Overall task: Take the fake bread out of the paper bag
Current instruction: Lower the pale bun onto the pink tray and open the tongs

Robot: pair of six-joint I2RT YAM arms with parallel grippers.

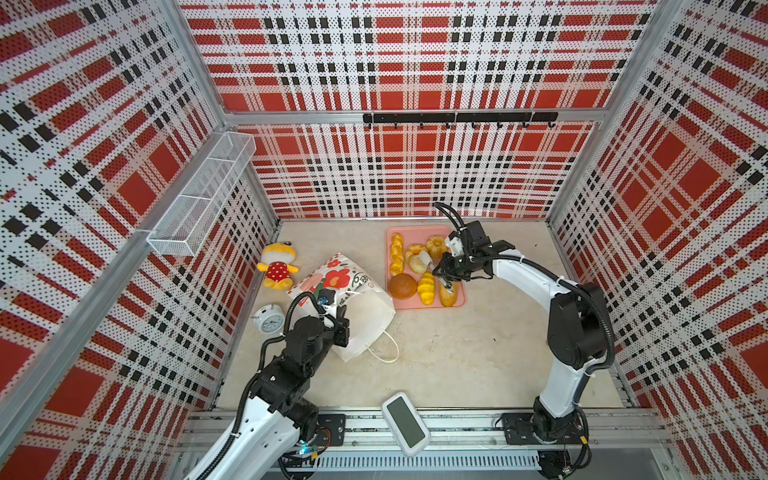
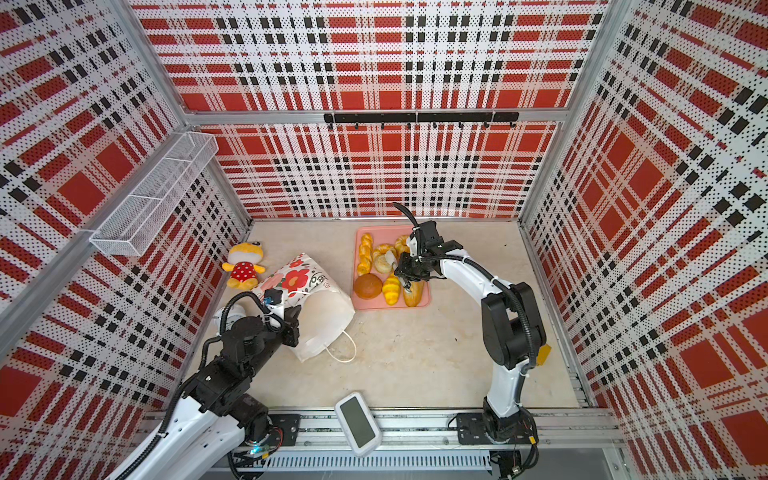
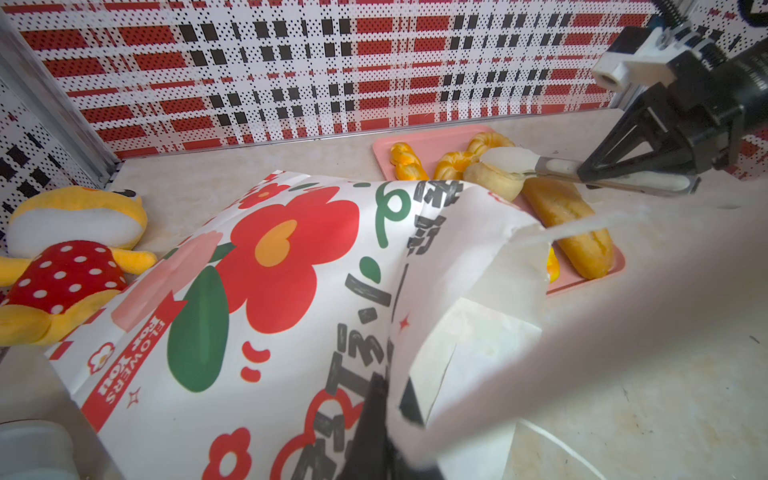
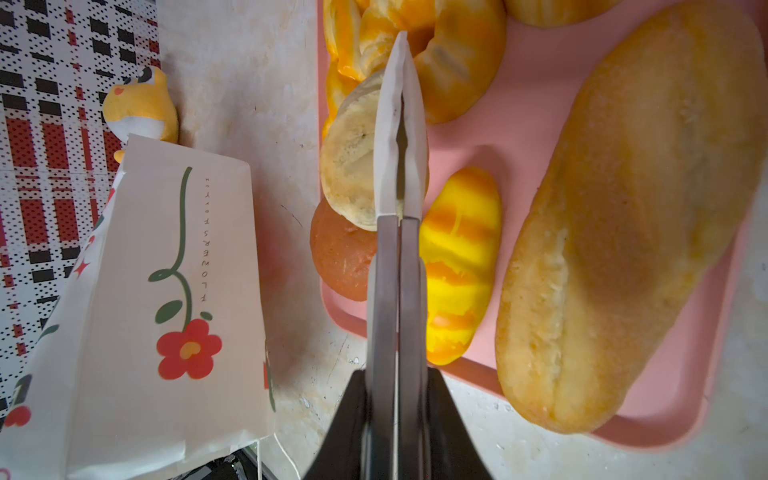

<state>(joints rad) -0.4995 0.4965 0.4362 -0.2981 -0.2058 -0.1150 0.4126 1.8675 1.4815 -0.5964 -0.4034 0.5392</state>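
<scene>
The paper bag (image 1: pixel 365 316) (image 2: pixel 322 320) lies on its side on the table, flower print up. My left gripper (image 3: pixel 390 390) is shut on the bag's paper wall (image 3: pixel 270 270) near the mouth; the bag's inside is hidden. Several fake breads lie on a pink tray (image 1: pixel 415 305): a twisted stick (image 1: pixel 397 253), a brown bun (image 1: pixel 402 286), a yellow roll (image 4: pixel 457 266), a long loaf (image 4: pixel 623 228). My right gripper (image 1: pixel 437 273) (image 4: pixel 401 50) holds a pair of tongs over the tray. The tongs' tips are right at a pale round bun (image 4: pixel 353 174).
A yellow plush toy (image 1: pixel 276 266) in a red dotted dress lies behind the bag by the left wall. A white alarm clock (image 1: pixel 269 319) stands left of the bag. A white device (image 1: pixel 405 424) sits on the front rail. A wire basket (image 1: pixel 199 195) hangs on the left wall.
</scene>
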